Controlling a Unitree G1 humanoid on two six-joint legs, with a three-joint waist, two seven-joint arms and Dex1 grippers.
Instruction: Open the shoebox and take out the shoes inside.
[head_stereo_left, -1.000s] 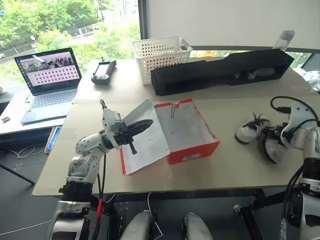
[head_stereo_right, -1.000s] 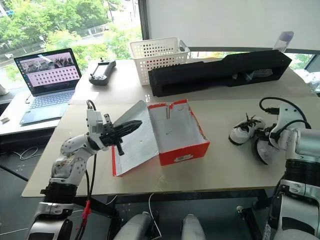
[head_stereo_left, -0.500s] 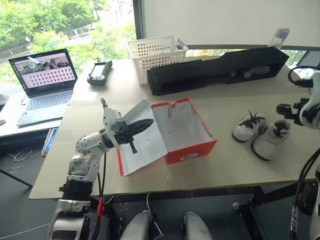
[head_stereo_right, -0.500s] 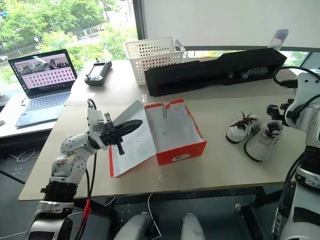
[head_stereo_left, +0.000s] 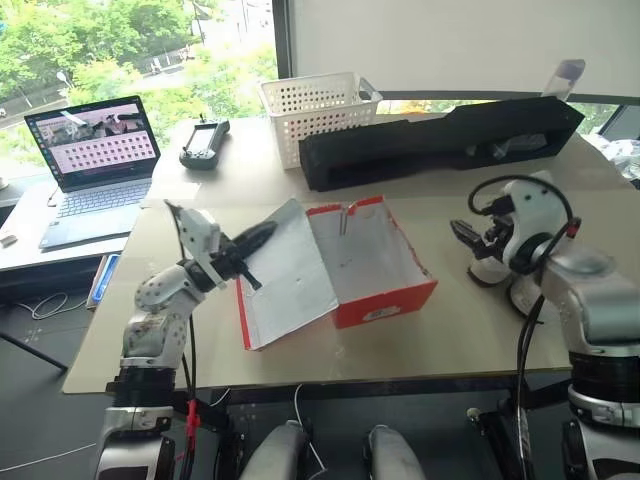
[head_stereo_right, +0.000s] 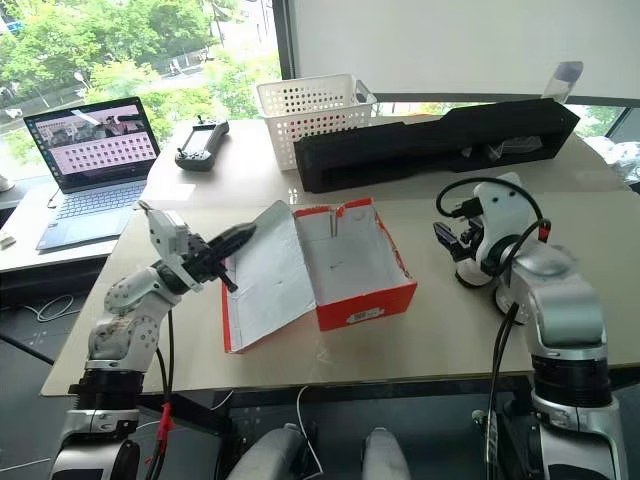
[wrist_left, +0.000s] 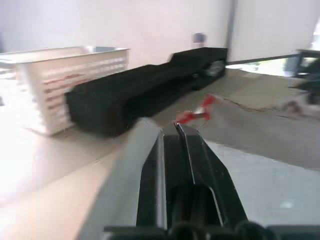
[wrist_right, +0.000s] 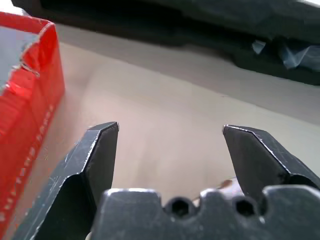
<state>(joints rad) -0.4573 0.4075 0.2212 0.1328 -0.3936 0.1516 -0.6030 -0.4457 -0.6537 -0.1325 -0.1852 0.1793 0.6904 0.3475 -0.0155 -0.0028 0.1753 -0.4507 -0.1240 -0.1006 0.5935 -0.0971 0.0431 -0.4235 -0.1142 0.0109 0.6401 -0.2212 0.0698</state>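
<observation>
The red shoebox (head_stereo_left: 370, 262) lay open and empty mid-tabletop (head_stereo_left: 450, 330), lid flipped left. The closed left pincer (head_stereo_left: 255, 238) hovered over the lid; the right pincer (head_stereo_left: 462, 235) gaped, hiding the shoes.

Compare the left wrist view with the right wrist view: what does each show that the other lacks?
Left wrist view: the white perforated plastic basket and the left tool, shut, with the pale flipped-open lid beyond it. Right wrist view: the right tool, open and empty over the tan tabletop, and crinkled clear plastic inside the long black box. Both: that black box and the red cardboard shoebox.
</observation>
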